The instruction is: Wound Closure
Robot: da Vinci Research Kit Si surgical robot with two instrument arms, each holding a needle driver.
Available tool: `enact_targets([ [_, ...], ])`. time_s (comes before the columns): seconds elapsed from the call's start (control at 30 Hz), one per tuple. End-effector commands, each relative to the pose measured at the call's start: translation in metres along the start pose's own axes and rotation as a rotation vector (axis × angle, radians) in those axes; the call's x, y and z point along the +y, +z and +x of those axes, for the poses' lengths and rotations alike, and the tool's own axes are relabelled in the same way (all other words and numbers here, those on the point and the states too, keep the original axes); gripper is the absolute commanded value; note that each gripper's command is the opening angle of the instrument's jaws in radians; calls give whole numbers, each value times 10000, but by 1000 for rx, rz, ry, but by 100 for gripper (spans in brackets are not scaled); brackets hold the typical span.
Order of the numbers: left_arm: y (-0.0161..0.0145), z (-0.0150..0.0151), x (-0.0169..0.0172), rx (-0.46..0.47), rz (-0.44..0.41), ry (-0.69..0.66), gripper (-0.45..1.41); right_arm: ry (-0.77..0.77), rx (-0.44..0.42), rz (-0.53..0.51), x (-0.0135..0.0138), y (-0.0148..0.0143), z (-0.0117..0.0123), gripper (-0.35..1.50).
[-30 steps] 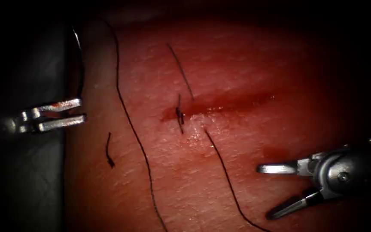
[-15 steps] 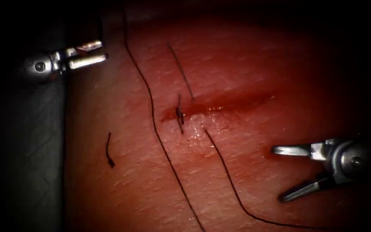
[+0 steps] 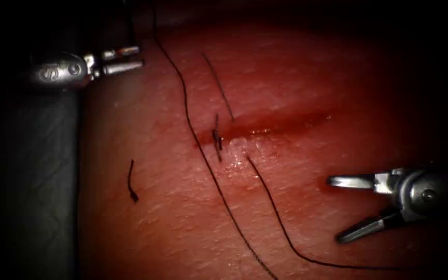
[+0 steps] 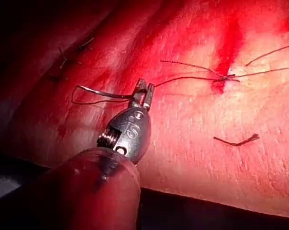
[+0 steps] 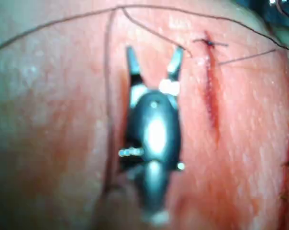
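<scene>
The tissue (image 3: 296, 78) has a cut (image 3: 276, 124) wet with red fluid, with one knotted stitch (image 3: 217, 137) at its left end. My left tool (image 3: 140, 57) hovers at the tissue's upper left edge, left of the cut. In the left wrist view its jaws (image 4: 146, 86) are shut on the curved needle (image 4: 101, 94) near one end, and the needle is out of the tissue. Thread (image 3: 185, 106) runs from the top down past the stitch. My right tool (image 3: 335, 210) stands open below the cut's right part, holding nothing (image 5: 153, 52).
A second strand (image 3: 281, 223) comes out of the skin below the cut, right of the stitch, and trails to the lower right under the right tool. A short cut end of thread (image 3: 131, 182) lies left of the cut, and another thin tail (image 3: 219, 85) lies above it. A dark grey surface (image 3: 37, 181) borders the tissue's left edge.
My left tool rose from mid-left to the upper left with the needle, dragging the long thread rightward toward the stitch. The right tool shifted a little up and right, still open.
</scene>
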State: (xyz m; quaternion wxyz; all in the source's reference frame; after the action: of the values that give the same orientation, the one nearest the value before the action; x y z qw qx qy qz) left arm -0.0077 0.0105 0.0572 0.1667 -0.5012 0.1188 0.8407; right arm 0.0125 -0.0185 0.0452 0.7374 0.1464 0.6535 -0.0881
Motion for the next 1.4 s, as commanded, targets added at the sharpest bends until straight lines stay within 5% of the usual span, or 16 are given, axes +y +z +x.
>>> enact_targets([
  [0.03, 8, -1, 0, -23, -10, 1, -45, 2, 2, 1, -6, 11, -5, 103],
  [0.4, 35, -18, 17, -120, 6, 38, -45, 4, -2, -2, -9, 17, -8, 106],
  [0.47, 40, -26, 28, -115, 17, -10, -6, 5, -2, -2, -8, 16, -8, 106],
  [0.7, 42, -37, 52, -90, 0, -93, 64, 10, -3, -6, -3, 17, -6, 103],
  [0.9, 26, -17, 50, -74, -26, -156, 93, 13, -4, -9, 1, 19, -6, 99],
  [1.23, -13, 41, 52, -23, -57, -194, 89, 76, -6, -103, 56, 3, -8, 84],
  [1.4, -26, 61, 58, 13, -73, -204, 71, 296, -31, -161, 99, 2, -18, 83],
])
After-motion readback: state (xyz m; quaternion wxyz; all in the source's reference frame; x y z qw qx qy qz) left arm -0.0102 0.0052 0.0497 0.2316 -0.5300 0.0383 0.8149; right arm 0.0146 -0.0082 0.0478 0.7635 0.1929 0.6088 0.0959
